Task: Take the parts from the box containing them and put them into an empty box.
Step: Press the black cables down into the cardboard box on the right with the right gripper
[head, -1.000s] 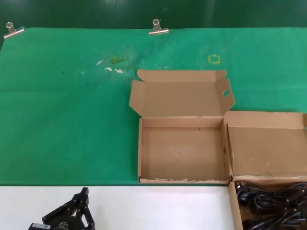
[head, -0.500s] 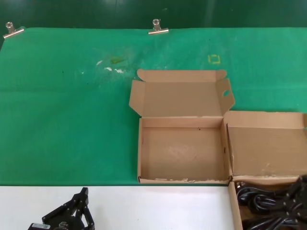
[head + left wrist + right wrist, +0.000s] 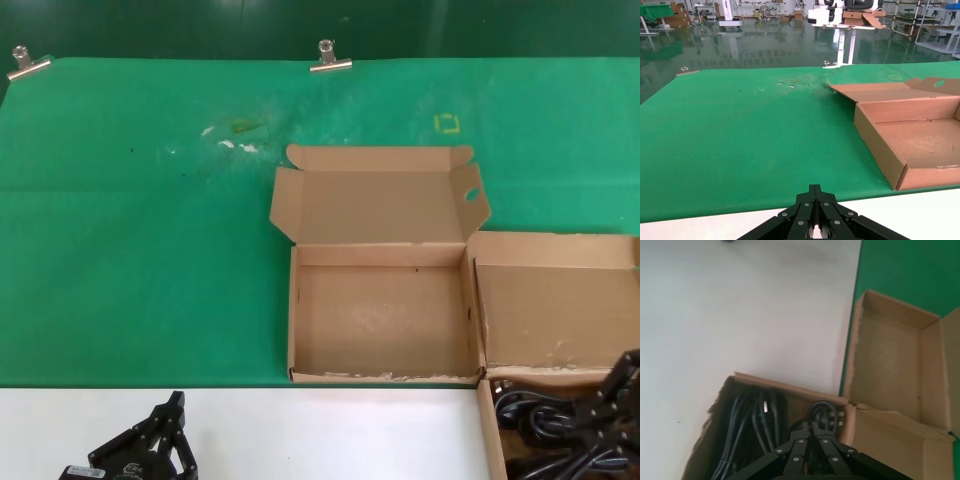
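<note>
The cords (image 3: 560, 425) lie bundled in the plain-lidded box (image 3: 487, 430) at your lower right in the head view, part of it on the white table (image 3: 330, 430) and its open lid (image 3: 555, 305) lying back on the green mat (image 3: 140, 260). In the right wrist view you can see the same cords (image 3: 747, 422) piled as dark loops against the near wall of that box (image 3: 720, 395), with one loop standing up just in front of the gripper. Your right gripper (image 3: 618, 405) hangs over the cord box at the right edge of the head view; in its own wrist view the right gripper (image 3: 812, 432) shows its fingers drawn together to a narrow point right at that raised loop, but you cannot tell whether they pinch it. The empty box (image 3: 380, 320) sits just left of the cord box, touching it, open on the mat with its front edge at the mat's border and its holed flap (image 3: 470, 195) upright at the far right corner. Your left gripper (image 3: 165, 440) waits low over the table at the lower left, well apart from both boxes, and its wrist view shows the left gripper (image 3: 814, 212) with fingers closed to a tip, holding nothing. Two metal clips (image 3: 329, 58) pin the mat's far edge.
</note>
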Available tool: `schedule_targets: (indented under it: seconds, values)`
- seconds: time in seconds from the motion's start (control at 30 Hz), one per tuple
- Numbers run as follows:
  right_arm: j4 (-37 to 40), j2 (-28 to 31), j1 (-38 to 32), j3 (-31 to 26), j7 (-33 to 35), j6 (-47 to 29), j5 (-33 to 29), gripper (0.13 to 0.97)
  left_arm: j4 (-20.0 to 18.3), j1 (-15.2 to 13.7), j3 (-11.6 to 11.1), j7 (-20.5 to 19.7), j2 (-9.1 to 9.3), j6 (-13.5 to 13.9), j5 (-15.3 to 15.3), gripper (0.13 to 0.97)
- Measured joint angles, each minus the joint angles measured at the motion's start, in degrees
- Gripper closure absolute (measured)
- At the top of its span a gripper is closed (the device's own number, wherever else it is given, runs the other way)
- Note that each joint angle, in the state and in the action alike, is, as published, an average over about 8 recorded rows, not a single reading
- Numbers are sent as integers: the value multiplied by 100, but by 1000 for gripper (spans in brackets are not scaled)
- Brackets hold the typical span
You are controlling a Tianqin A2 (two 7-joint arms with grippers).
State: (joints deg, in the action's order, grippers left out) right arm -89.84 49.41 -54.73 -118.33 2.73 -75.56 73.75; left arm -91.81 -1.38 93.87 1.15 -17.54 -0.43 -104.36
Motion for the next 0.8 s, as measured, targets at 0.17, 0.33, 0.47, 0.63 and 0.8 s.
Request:
schedule_targets:
  seconds: [0.17, 0.33, 0.47, 0.63, 0.8]
  values:
    - [-63, 129, 194, 8, 44, 20, -3, 935, 0, 0, 0, 0, 0, 0, 0, 948]
    - [-102, 221, 388, 15, 88, 63, -18, 894, 0, 0, 0, 0, 0, 0, 0, 948]
    - [-73, 246, 484, 5, 127, 98, -59, 852, 0, 0, 0, 0, 0, 0, 0, 948]
    - [24, 231, 540, -24, 201, 138, -132, 779, 0, 0, 0, 0, 0, 0, 0, 948]
    - [151, 180, 555, -62, 279, 175, -207, 705, 0, 0, 0, 0, 0, 0, 0, 948]
